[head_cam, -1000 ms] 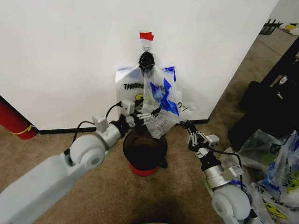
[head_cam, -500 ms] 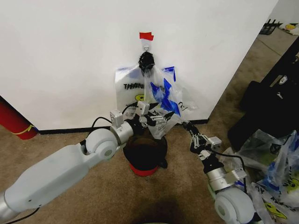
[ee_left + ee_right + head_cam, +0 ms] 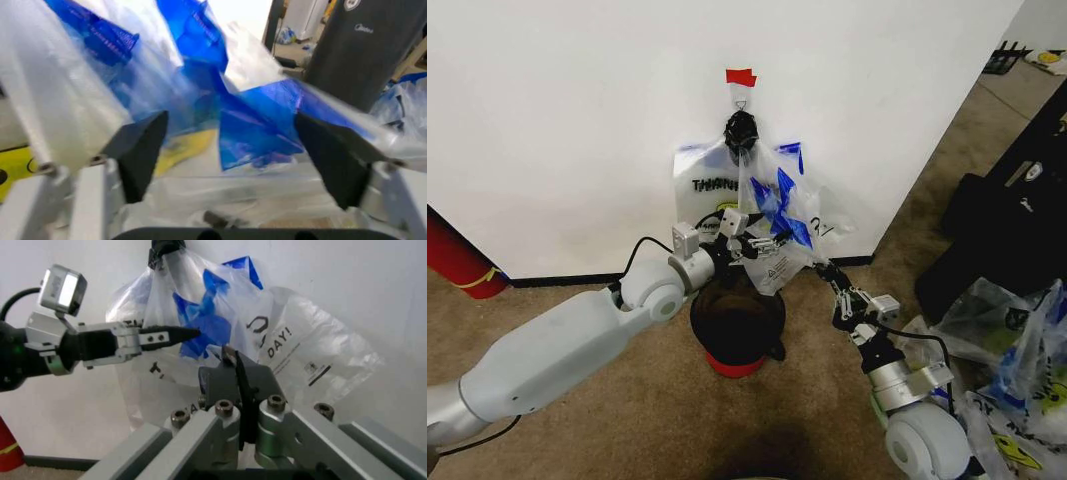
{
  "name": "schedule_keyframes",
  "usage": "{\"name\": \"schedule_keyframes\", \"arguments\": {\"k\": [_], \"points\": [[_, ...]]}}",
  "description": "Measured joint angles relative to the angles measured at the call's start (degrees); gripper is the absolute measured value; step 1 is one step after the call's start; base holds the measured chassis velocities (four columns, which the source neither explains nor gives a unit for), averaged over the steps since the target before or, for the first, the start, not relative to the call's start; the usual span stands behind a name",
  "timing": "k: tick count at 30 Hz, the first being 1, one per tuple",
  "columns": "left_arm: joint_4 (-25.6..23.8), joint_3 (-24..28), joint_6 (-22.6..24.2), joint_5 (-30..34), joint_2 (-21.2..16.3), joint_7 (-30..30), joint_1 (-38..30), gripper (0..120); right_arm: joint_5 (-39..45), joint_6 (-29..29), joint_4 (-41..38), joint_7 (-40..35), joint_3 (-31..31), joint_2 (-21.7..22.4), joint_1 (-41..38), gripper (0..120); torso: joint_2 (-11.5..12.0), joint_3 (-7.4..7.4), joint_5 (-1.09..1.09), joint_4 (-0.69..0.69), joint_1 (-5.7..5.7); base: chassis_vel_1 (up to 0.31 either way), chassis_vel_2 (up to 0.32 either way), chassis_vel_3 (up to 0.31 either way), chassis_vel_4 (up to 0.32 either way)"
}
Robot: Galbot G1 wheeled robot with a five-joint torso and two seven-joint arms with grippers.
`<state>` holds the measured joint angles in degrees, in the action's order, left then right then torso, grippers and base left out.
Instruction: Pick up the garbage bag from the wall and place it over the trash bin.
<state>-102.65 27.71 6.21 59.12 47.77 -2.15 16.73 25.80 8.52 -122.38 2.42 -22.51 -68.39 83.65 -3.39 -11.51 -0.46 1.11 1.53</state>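
Garbage bag (image 3: 779, 205) hangs on wall (image 3: 577, 120) hook, long axis vertical, above trash bin (image 3: 737, 325). Your left gripper (image 3: 762, 243) is nearer, fingers apart, bag just ahead. Right gripper (image 3: 830, 272) low beside, fingers together.

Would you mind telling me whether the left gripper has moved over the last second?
Yes. The left gripper has moved down and to the right, from beside the trash bin rim into the hanging garbage bag.
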Motion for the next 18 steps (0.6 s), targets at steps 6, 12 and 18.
{"name": "schedule_keyframes", "arguments": {"k": [6, 12, 18], "points": [[1.0, 0.3, -0.2, -0.5, -0.2, 0.6, -0.1, 53, 0.1, 0.0, -0.5, -0.1, -0.5, 0.1, 0.4, 0, 0.0, 0.00, -0.01, -0.01, 0.00, 0.000, 0.000, 0.000, 0.000], [1.1, 0.4, -0.4, -0.6, -0.5, 1.0, 0.1, 32, 0.2, -0.1, -0.5, -0.3, -0.8, 0.2, 0.4, 0, 0.0, 0.00, 0.00, -0.01, 0.00, 0.000, 0.000, 0.000, 0.000], [0.8, 0.5, -0.4, 0.7, 0.2, 0.9, 0.3, 12, 0.2, -0.4, -0.7, -0.4, -0.8, 0.2, 0.4, 0, 0.0, 0.00, 0.00, -0.01, 0.00, 0.000, 0.000, 0.000, 0.000]]}}
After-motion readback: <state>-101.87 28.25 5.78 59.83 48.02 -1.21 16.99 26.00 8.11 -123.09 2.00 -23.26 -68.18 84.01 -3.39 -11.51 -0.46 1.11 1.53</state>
